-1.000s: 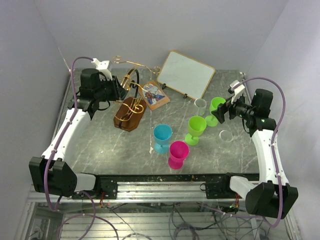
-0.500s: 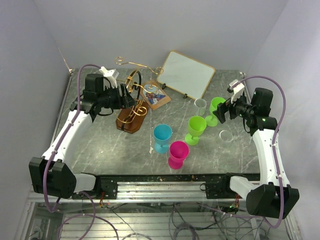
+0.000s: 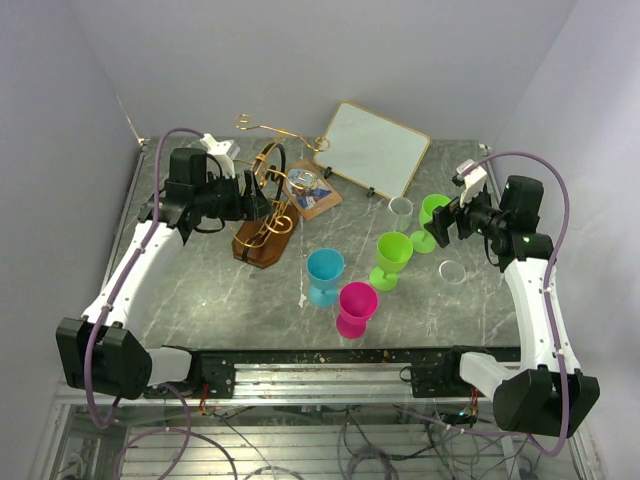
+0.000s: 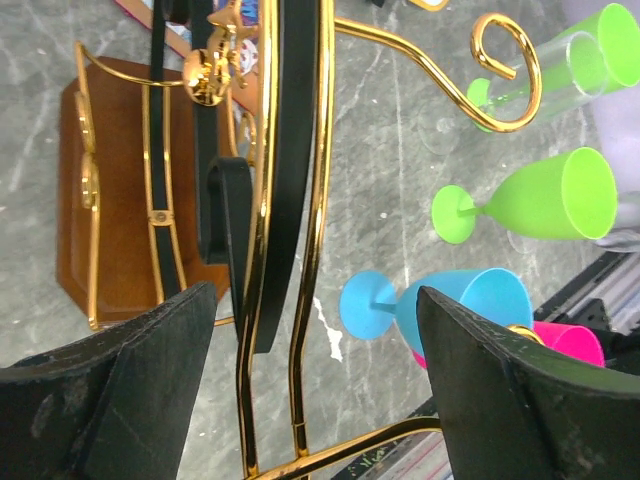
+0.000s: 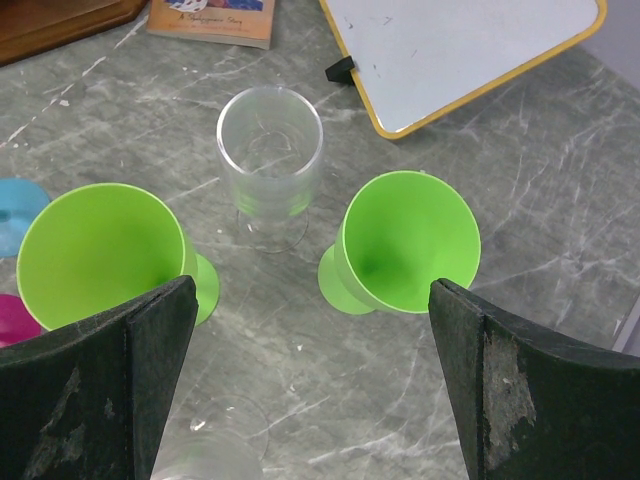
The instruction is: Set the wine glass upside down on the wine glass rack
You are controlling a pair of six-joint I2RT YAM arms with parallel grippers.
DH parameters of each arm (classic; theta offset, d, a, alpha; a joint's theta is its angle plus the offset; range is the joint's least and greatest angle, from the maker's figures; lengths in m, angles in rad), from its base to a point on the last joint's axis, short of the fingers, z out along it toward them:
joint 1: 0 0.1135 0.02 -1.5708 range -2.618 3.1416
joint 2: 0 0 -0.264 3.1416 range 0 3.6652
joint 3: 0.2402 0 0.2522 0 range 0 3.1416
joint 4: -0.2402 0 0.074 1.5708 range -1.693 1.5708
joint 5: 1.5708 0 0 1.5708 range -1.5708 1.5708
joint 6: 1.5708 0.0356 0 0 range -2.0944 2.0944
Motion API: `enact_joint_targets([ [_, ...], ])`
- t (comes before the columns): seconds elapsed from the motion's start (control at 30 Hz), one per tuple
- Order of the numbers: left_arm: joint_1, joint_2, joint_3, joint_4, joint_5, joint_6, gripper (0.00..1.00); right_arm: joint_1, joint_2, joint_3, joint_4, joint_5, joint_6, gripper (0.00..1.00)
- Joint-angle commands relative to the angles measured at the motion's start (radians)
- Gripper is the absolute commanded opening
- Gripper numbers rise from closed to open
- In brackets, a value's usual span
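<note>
The rack stands on its dark wooden base at the back left of the grey marbled tabletop, its thin gold wire bent into a tall loop and scroll-ended arms. Our left fingers are spread wide apart with the loop's wires and a flat black strip running through the gap; they clamp nothing. Just beside the rack lies a small book, and behind it leans a white board with a yellow rim. The glasses all stand upright on the tabletop, apart from the rack: a blue glass and a pink glass close together near the middle front, two green glasses further right, and a clear glass between them toward the back. A second clear glass sits nearer the right edge. Our right fingers hang wide apart above the green pair and the clear glass, holding nothing. The coloured glasses look like matte plastic with flared bowls and round feet; the clear one is straight-sided. We cannot tell which glass is the one meant for the rack.
</note>
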Motion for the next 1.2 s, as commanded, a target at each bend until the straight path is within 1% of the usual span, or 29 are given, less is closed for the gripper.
enact_joint_targets([
  [0.0,-0.009,-0.032,0.051,-0.105,-0.087,0.087,0.92,0.010,-0.011,-0.001,0.005,0.011,0.004,1.00],
  [0.13,-0.009,-0.017,0.079,-0.109,-0.134,0.138,0.96,0.013,-0.008,-0.003,0.012,0.012,0.008,1.00],
  [0.23,-0.009,0.000,0.095,-0.105,-0.137,0.169,0.99,0.014,-0.008,-0.009,0.017,0.013,0.010,1.00],
  [0.3,-0.009,0.011,0.106,-0.102,-0.133,0.190,1.00,0.016,-0.008,-0.014,0.021,0.017,0.008,1.00],
  [0.53,-0.009,0.021,0.121,-0.046,-0.103,0.252,1.00,0.020,0.002,-0.016,0.033,0.026,0.005,1.00],
  [0.67,-0.010,0.010,0.129,-0.011,-0.074,0.273,0.98,0.023,0.006,-0.036,0.036,0.029,0.002,1.00],
  [0.83,-0.009,-0.014,0.121,0.039,-0.073,0.286,0.96,0.027,0.009,-0.056,0.045,0.029,0.002,1.00],
  [1.17,-0.009,-0.035,0.125,0.068,-0.059,0.290,0.97,0.030,-0.003,-0.058,0.036,0.034,-0.007,1.00],
])
